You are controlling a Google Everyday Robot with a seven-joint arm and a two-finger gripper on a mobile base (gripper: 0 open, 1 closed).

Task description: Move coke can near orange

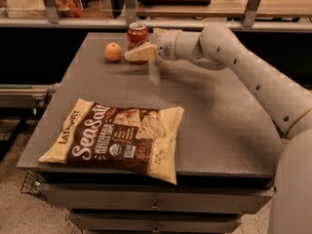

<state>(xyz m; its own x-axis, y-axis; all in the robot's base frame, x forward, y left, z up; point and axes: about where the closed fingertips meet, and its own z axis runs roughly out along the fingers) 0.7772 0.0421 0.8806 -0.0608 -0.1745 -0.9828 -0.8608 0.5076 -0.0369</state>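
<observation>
The coke can (137,33) stands upright at the far edge of the bench (219,130), just right of the orange (113,51), so placement looks done. The hand (140,51) is at the can; it is open and has released it. Withdrawal likely remains.

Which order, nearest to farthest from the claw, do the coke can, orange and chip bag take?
Claw: far side of the table.
1. Coke can, right at the claw.
2. Orange, just left of the can.
3. Chip bag, at the table's front.
</observation>
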